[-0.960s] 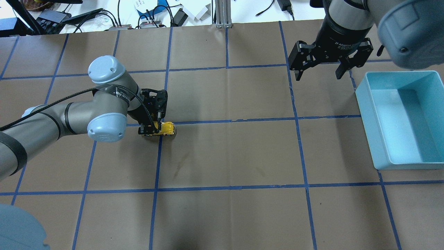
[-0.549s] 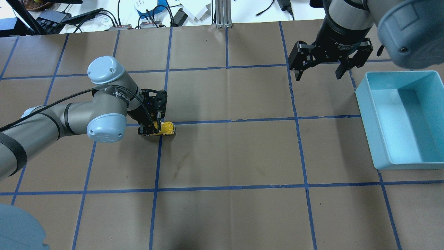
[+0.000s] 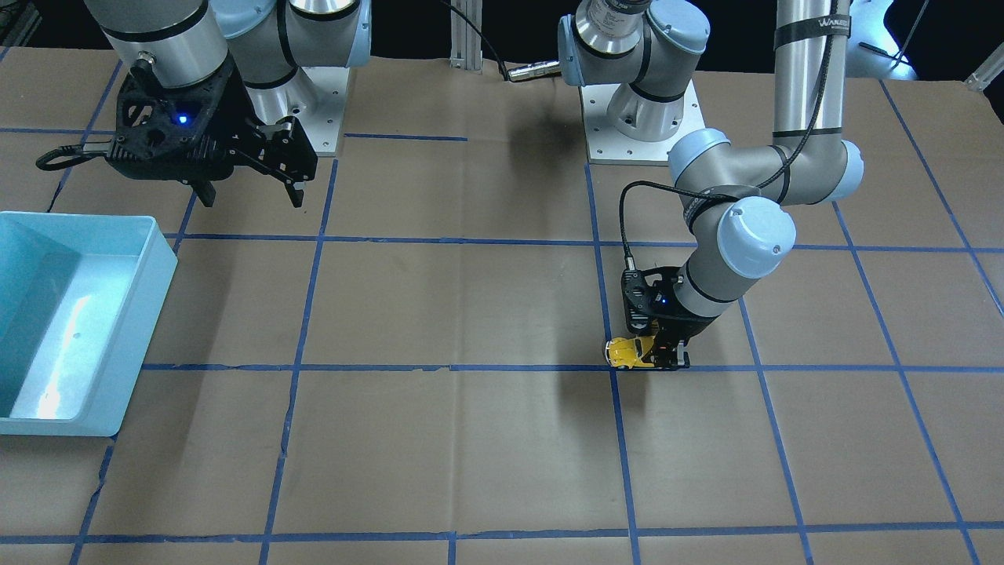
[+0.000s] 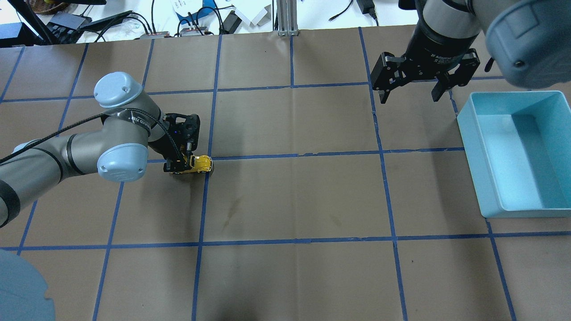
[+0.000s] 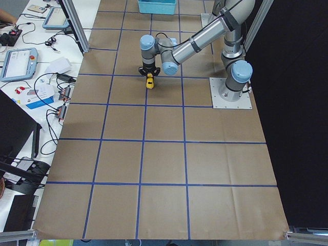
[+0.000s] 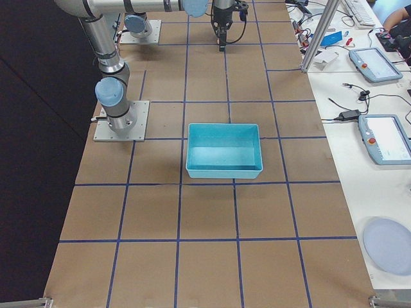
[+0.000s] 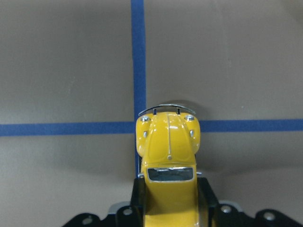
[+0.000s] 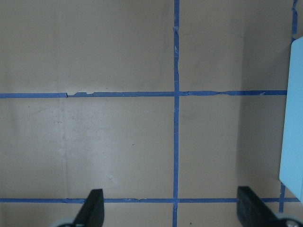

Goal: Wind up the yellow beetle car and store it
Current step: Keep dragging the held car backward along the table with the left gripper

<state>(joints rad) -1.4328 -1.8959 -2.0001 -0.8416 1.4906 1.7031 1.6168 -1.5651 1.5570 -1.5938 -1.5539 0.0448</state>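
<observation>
The yellow beetle car (image 4: 200, 163) sits on the brown paper at a crossing of blue tape lines, left of centre. It also shows in the front view (image 3: 630, 352), the left side view (image 5: 149, 81) and the left wrist view (image 7: 169, 156). My left gripper (image 4: 185, 165) is shut on the car's rear half, low at the table; its nose points away from the wrist. My right gripper (image 4: 408, 94) hangs open and empty above the table at the far right, left of the bin; its fingertips (image 8: 94, 208) show in the right wrist view.
A light blue open bin (image 4: 553, 102) stands at the right of the top view, also in the front view (image 3: 153, 243) and right side view (image 6: 225, 172). Blue tape lines (image 4: 294, 156) grid the paper. Cables and devices lie beyond the far edge.
My left arm and gripper have moved left along the tape line, taking the yellow car with them. The right arm has stayed still.
</observation>
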